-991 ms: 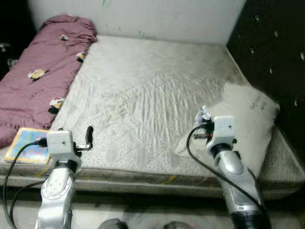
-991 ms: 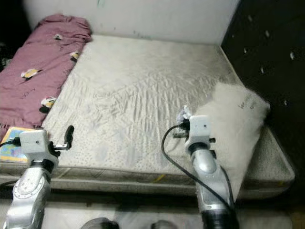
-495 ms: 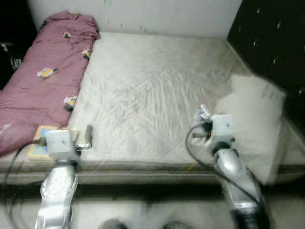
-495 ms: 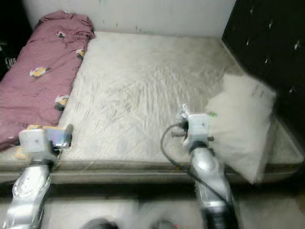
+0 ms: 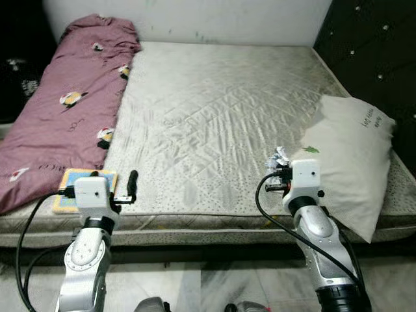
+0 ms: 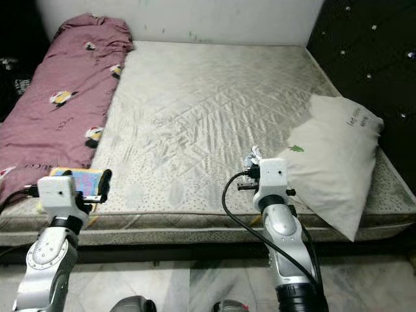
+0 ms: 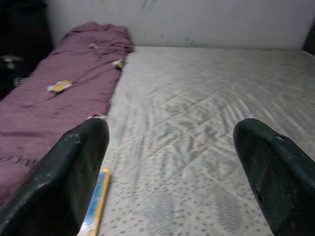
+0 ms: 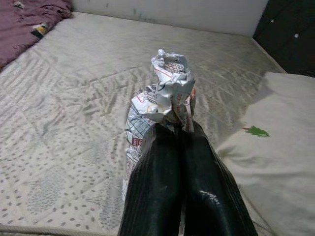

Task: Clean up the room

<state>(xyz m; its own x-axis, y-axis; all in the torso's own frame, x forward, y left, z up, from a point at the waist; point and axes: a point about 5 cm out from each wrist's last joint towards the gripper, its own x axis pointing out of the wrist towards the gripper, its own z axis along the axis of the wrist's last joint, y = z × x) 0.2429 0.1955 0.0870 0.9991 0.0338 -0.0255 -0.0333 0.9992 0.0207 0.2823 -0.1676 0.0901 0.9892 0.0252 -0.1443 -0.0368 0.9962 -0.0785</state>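
Note:
A crumpled printed wrapper sticks up from my right gripper, which is shut on it. In the eye views that gripper hovers over the front right of the mattress, just left of a white pillow. My left gripper is open with nothing between its fingers, held over the mattress's front left corner. A colourful book lies just beside it on the mattress edge. A purple blanket is bunched along the left side.
A black padded headboard rises along the right side. A white wall stands behind the bed. Pale tiled floor runs below the bed's front edge, where my feet show.
The whole picture shifted as I moved; more of the bed's front edge and floor shows now. Both grippers keep their pose, the right one holding the wrapper throughout.

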